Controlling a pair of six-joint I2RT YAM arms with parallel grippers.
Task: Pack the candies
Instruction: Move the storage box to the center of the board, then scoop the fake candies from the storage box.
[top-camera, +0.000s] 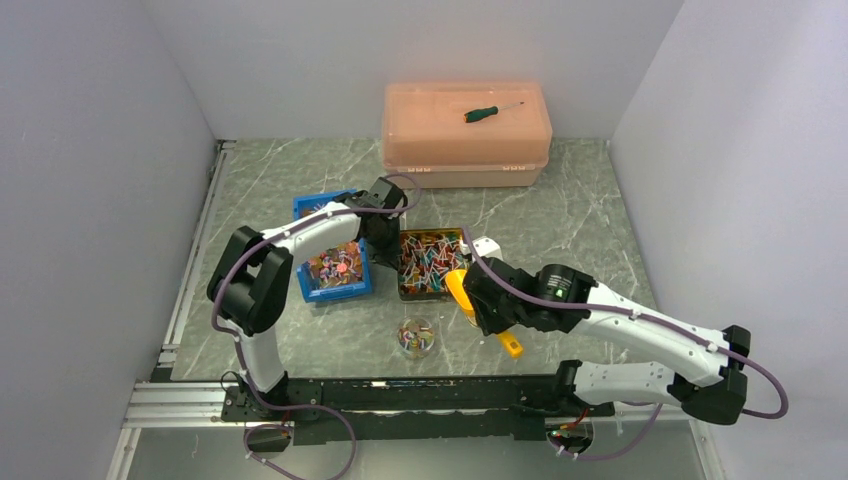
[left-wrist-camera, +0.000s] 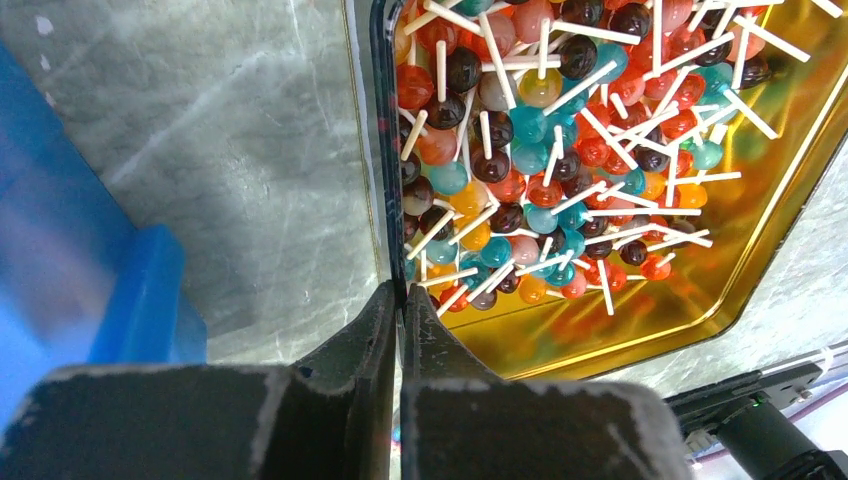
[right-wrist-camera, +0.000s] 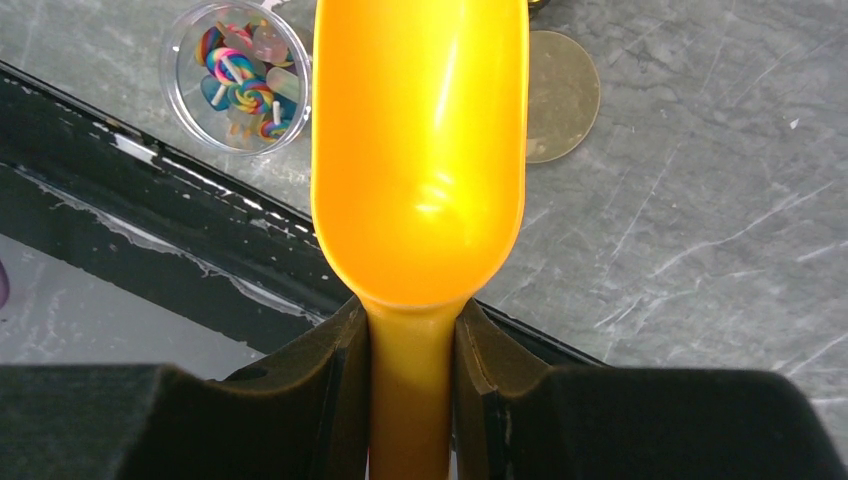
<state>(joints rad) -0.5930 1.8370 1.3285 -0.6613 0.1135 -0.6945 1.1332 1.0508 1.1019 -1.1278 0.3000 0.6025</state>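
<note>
Round candies (left-wrist-camera: 560, 150) on white sticks fill a gold tin (top-camera: 402, 268) at the table's middle. My left gripper (left-wrist-camera: 401, 295) is shut on the tin's dark left rim (left-wrist-camera: 385, 150), one finger outside and one inside. More candies (top-camera: 335, 268) lie in a blue bin (top-camera: 340, 293) just left of it. My right gripper (right-wrist-camera: 408, 315) is shut on the handle of an empty orange scoop (right-wrist-camera: 420, 150). The scoop hangs beside a small clear cup (right-wrist-camera: 238, 75) holding a few swirl candies. Seen from above, the scoop (top-camera: 458, 290) is by the tin's near right corner.
A peach lidded box (top-camera: 465, 150) stands at the back with a green-handled screwdriver (top-camera: 490, 111) on top. A round tan disc (right-wrist-camera: 562, 95) lies on the marble by the scoop. The black rail (right-wrist-camera: 200, 240) runs along the near edge. Grey walls close both sides.
</note>
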